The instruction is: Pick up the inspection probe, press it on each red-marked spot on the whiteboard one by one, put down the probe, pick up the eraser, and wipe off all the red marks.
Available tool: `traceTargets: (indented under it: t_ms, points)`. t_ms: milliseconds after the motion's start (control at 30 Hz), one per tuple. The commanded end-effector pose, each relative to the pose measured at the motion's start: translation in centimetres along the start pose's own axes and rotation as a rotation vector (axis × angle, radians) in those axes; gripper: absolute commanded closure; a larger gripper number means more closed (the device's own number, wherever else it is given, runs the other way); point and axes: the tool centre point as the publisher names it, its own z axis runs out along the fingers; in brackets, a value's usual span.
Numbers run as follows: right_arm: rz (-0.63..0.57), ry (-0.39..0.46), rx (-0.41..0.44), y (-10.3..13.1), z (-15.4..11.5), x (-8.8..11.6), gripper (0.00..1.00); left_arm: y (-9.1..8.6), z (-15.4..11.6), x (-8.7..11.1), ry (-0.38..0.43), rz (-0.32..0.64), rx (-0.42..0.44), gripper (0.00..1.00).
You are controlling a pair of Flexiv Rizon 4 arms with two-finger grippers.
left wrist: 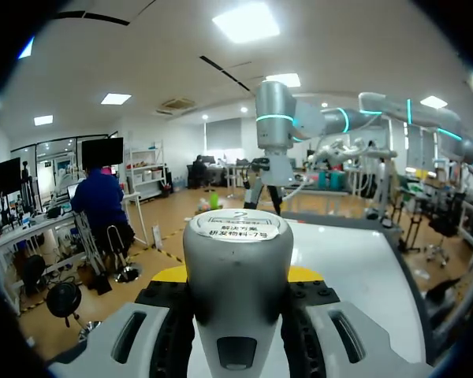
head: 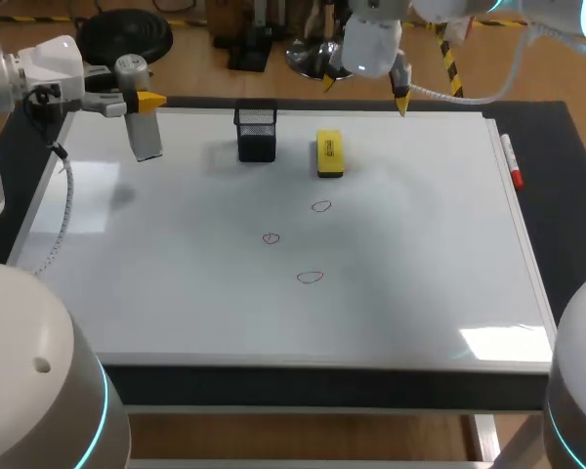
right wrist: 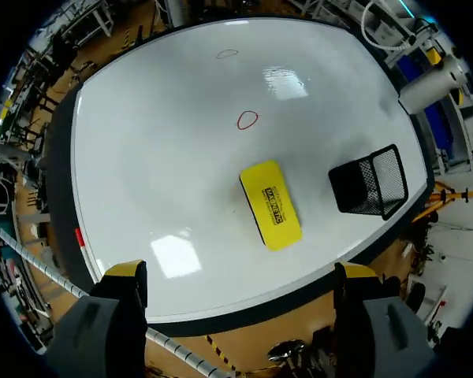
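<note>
Whiteboard (head: 176, 293) glossy & smooth, mesh cup (head: 257, 137) blk metal wire, probe (head: 145, 135) matt grey.

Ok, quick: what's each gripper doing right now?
Left gripper: shut on the probe.
Right gripper: open, holding nothing.
</note>
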Motion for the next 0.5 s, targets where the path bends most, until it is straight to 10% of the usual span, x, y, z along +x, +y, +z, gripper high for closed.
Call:
traceTargets:
  t_ms: [33, 500]
  points:
    - [-0.05, 0.155, -0.006, -0.2, 1.7, -1.0, 0.0, 0.0, 0.0, 0.1, -0.004, 0.002, 0.003, 1.0]
    - [-0.266, 0.132, 0.032, 2.2, 5.2, -2.3, 0.0, 0.0, 0.0, 0.1, -0.004, 0.002, 0.003, 1.0]
